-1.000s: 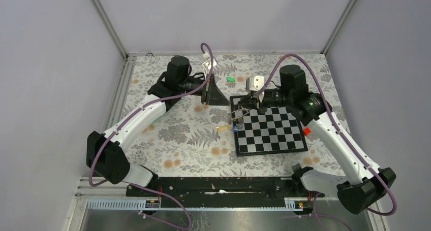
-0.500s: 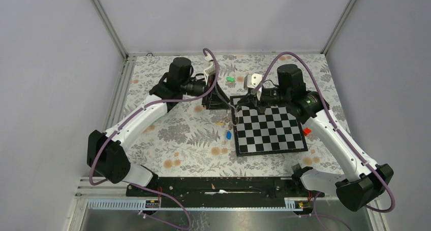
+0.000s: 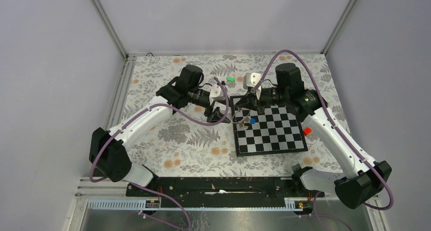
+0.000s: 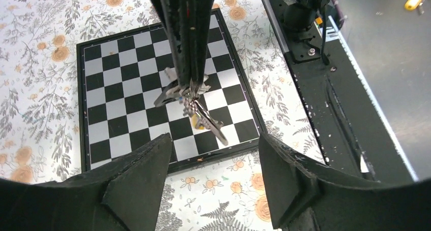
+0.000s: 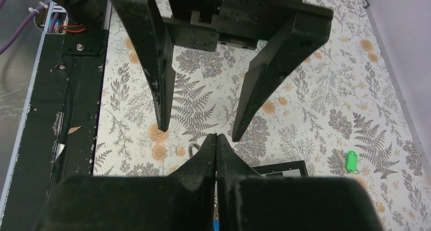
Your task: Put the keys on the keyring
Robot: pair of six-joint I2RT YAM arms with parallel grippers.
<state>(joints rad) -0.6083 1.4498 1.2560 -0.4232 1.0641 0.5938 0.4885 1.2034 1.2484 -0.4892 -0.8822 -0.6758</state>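
Two arms meet over the chessboard [image 4: 117,89]: the right gripper [image 4: 189,84], pinched shut, dangles the keyring [image 4: 195,101] above the squares, while the left gripper [image 4: 213,139] gapes empty beside it. With the green key [image 5: 350,161] well apart on the cloth [image 3: 193,139], the ring likely wants holding steady.

3 plain lilac-grey walls close in the cell: a back wall [image 3: 223,18], a left wall [image 3: 51,63] and a right wall [image 3: 386,63], all softly and evenly lit. 2 aluminium struts [image 3: 105,22] rise along the back corners. The table wears a white cloth [image 3: 193,139] printed with grey ferns and orange flowers. A black rail [image 3: 213,186] crosses its near edge, with a dull metal sheet [image 3: 228,218] beyond.
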